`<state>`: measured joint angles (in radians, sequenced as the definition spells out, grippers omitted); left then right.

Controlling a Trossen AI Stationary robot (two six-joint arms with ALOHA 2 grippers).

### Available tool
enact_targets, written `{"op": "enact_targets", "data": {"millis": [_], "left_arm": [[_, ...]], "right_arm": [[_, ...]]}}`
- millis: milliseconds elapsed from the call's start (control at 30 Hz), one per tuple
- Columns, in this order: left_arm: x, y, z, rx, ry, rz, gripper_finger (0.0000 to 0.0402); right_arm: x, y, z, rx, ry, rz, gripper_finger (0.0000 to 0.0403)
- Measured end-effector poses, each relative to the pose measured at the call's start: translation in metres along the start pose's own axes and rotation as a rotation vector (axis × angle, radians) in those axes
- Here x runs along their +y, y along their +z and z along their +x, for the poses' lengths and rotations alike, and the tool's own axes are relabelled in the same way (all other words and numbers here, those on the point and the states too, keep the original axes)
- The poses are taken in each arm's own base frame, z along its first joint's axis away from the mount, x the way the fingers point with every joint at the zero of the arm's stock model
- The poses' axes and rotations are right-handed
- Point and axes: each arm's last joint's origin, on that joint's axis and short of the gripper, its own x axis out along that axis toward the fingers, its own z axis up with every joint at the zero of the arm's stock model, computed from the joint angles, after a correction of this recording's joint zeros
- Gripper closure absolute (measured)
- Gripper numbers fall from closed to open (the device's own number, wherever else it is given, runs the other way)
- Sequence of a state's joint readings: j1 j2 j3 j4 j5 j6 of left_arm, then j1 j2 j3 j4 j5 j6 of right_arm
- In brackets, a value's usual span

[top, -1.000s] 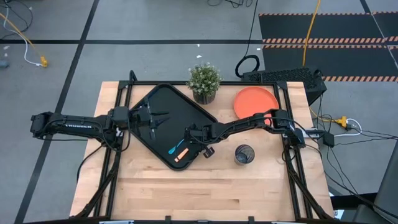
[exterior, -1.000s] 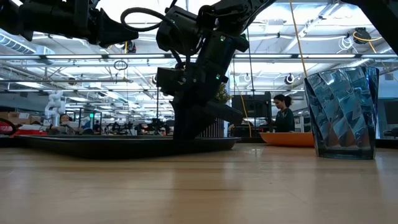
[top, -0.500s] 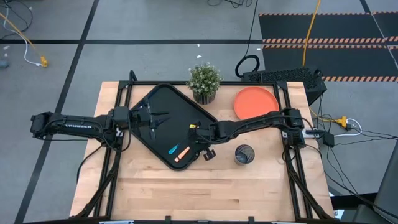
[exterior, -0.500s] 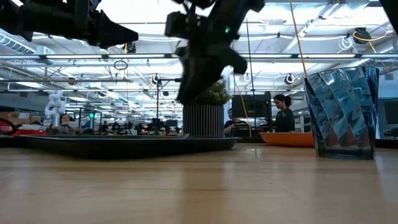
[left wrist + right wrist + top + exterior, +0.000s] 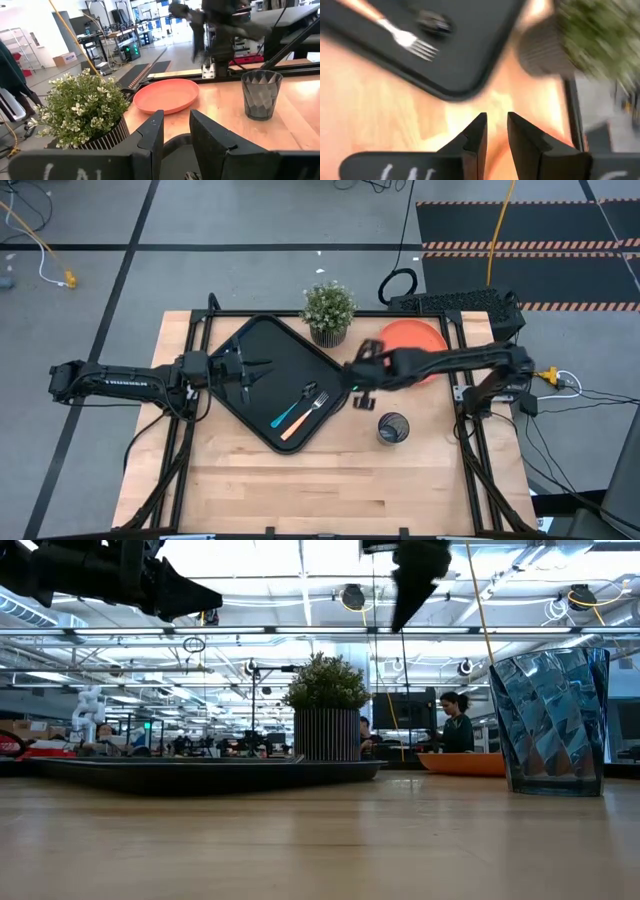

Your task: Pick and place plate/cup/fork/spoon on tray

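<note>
Orange-handled metal fork point(image 5: 309, 403) and blue-handled dark-bowled spoon point(image 5: 292, 409) lay side by side on big black rectangular tray point(image 5: 262, 346), judged placed; round flat orange plate point(image 5: 412, 335) and small grey translucent tumbler cup point(image 5: 393, 427) sat off tray, on wooden table point(image 5: 330, 490), near striped-pot green plant point(image 5: 328, 311)

My right gripper point(image 5: 494, 131) hung above table between tray and plate, fingers slightly parted, holding nothing, likely heading for plate

My left gripper point(image 5: 176, 134) waited over tray's far side, fingers slightly apart, empty

White marks on both grippers' fronts, unreadable

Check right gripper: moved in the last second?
Yes. The right gripper left the tray and now sits off its edge, toward the plate.

Plant point(image 5: 600, 40) blurred (plate point(image 5: 418, 338) half-hidden).
</note>
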<state>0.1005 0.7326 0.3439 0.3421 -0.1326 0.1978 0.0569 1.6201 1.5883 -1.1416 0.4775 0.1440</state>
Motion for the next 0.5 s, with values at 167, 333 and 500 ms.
{"op": "enact_targets", "data": {"millis": [167,333,500], "left_arm": [[0.0,0.0,0.0,0.0,0.0,-0.017,0.0305],[0.0,0.0,0.0,0.0,0.0,-0.018,0.0305],[0.0,0.0,0.0,0.001,0.0,-0.013,0.0305]], "right_arm": [[-0.036,-0.031,-0.014,0.05,-0.065,0.246,0.0335],[-0.05,-0.069,0.013,0.226,-0.045,0.331,0.0335],[-0.042,-0.094,0.054,0.364,0.037,0.313,0.0335]]}}
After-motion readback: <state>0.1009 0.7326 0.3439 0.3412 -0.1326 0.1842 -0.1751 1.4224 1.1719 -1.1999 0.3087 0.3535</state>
